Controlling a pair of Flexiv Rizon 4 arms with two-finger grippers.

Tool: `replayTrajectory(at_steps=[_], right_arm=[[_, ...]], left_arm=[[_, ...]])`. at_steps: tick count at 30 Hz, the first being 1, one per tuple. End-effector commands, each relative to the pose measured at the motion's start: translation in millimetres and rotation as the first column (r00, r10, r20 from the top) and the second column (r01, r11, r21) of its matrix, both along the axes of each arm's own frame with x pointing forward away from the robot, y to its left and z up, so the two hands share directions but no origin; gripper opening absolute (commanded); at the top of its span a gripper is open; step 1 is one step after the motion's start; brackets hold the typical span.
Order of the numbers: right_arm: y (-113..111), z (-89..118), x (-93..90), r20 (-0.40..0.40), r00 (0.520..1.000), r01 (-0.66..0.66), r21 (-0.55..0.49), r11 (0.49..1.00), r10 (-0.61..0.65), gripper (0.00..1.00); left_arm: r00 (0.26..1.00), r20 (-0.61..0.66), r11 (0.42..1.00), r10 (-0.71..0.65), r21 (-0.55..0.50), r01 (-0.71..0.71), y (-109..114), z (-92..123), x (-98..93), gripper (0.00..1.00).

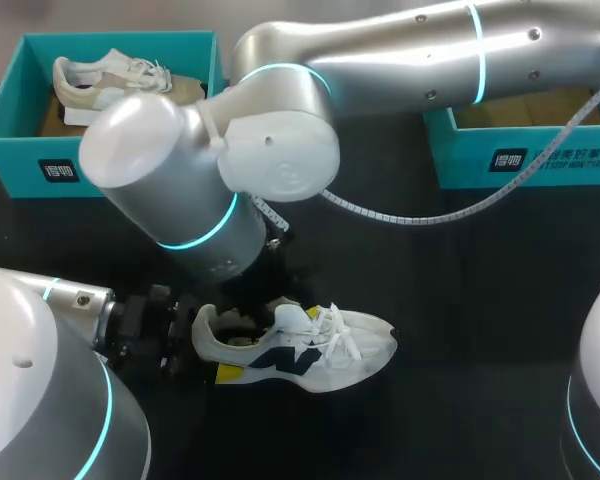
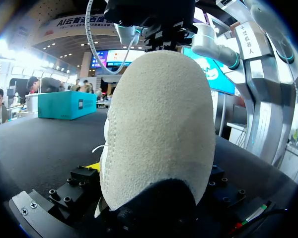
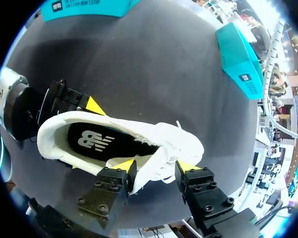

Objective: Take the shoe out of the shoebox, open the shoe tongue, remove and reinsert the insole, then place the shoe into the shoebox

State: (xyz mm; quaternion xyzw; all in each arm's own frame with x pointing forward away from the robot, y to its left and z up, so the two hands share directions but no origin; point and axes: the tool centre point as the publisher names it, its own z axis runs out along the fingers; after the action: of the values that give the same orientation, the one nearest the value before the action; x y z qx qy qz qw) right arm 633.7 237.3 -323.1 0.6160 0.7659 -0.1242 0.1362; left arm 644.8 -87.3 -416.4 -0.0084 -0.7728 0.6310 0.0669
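Shoe (image 1: 310, 350) sits upright on table (image 1: 480, 300). Left gripper (image 3: 85, 135) clamps the heel, right gripper (image 3: 154, 168) pinches the upper by the tongue. Looks light, with a floppy upper. I'd hold the stiffer heel and pull gently.

The shoe (image 1: 310, 350) stands on the bench (image 1: 480, 280) near me, toe to the right. My left end effector (image 1: 202, 350) is at its heel, and my right end effector (image 3: 155, 168) is over its middle. Far left, a box (image 1: 20, 150) holds a second shoe (image 1: 105, 80). Far right sits another box (image 1: 540, 155).
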Motion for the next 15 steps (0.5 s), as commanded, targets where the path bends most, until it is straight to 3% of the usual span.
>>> replayTrajectory(at_steps=[1,15], right_arm=[[0,-4,-6.3,0.183,0.843,0.498,0.091,0.862,-0.506,0.49],[-4,3,-9.8,0.115,0.843,0.516,0.106,0.850,-0.525,0.39]], left_arm=[[1.000,0.001,1.000,0.002,0.001,-0.002,-1,-2,1.2,0.00],[1.000,0.001,1.000,0.002,0.001,-0.002,-1,-2,1.2,0.00]])
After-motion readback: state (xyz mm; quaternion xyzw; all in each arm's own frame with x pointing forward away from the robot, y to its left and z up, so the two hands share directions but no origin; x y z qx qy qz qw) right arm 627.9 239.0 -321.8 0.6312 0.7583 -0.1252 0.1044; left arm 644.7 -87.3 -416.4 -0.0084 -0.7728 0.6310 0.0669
